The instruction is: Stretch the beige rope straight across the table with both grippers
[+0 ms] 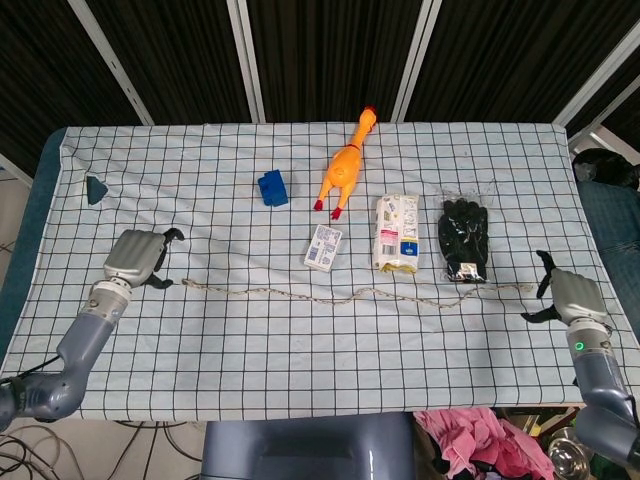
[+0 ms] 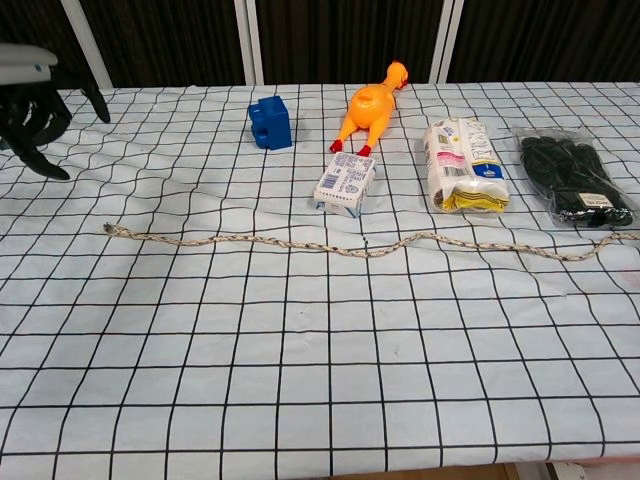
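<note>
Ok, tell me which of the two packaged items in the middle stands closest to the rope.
The taller yellow-and-white packet, right of the small blue-and-white carton. In the chest view its front edge comes closer to the beige rope.

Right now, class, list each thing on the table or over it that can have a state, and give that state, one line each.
beige rope: lying loose, nearly straight, slightly wavy.
left hand: fingers apart, holding nothing, off the rope.
right hand: fingers apart, holding nothing.
rubber chicken: lying flat.
black gloves: in clear packaging.
</note>
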You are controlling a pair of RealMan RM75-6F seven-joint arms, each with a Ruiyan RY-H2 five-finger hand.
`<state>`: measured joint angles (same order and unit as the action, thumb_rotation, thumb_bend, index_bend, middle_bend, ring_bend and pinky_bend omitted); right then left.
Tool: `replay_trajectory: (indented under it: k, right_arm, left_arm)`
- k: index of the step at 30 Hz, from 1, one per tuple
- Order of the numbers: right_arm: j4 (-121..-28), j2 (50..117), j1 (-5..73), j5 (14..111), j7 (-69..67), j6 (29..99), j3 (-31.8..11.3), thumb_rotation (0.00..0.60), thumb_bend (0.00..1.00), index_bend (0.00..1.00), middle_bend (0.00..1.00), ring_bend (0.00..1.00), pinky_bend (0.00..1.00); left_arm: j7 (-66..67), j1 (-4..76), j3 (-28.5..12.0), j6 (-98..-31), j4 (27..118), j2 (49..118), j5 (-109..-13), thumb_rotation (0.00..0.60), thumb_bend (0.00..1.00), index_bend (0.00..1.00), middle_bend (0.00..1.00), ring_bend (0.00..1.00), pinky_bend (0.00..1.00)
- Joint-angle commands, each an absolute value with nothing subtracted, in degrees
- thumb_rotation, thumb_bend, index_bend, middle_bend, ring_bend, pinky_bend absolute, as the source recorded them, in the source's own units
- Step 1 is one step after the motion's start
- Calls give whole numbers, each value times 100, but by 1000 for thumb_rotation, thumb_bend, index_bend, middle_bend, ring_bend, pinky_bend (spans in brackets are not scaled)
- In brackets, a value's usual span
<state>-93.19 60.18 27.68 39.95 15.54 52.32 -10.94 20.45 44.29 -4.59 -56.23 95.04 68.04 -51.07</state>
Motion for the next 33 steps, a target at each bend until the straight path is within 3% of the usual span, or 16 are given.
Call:
replay_trajectory:
  k: [1,3,7,14,18,25,33]
  right_arm:
    - [-10510,5148,2404,4426,1546,6345,-1332,600,1,0,211,371,339]
    - [-10868,5137,2121,5130,1403,7168,-1346,600,1,0,163,310,285]
    - [-10814,5447,1635,6543,1265,8142,-941,600,5,0,130,260,253]
    - [-10263,6017,1040,7733,1490,8777,-165,600,11,0,120,232,235]
    - [-9930,6373,800,7980,1381,9075,-46,600,12,0,120,232,235]
    - [-9627,6609,624,8222,1187,9169,60,600,26,0,120,232,235]
    - [-9634,6618,567,8238,1177,9153,-22,600,43,0,121,235,235]
  left_arm:
    - [2294,4013,-525,-6566,10814,5960,-5414,600,66,221,397,246,298]
    - [2380,3679,-374,-7062,11425,5624,-5666,600,64,205,302,145,211]
    - [2464,2939,60,-8076,11845,5420,-6487,600,64,191,231,94,155]
    - [1746,1536,854,-9551,11170,5695,-7934,600,63,180,180,34,80]
    - [1124,1060,1217,-9749,10686,5792,-8396,600,63,169,165,19,51]
    - [662,668,1407,-9801,10093,5985,-8761,600,64,150,148,19,8]
    - [502,647,1105,-9640,10007,5954,-8582,600,64,136,138,19,5]
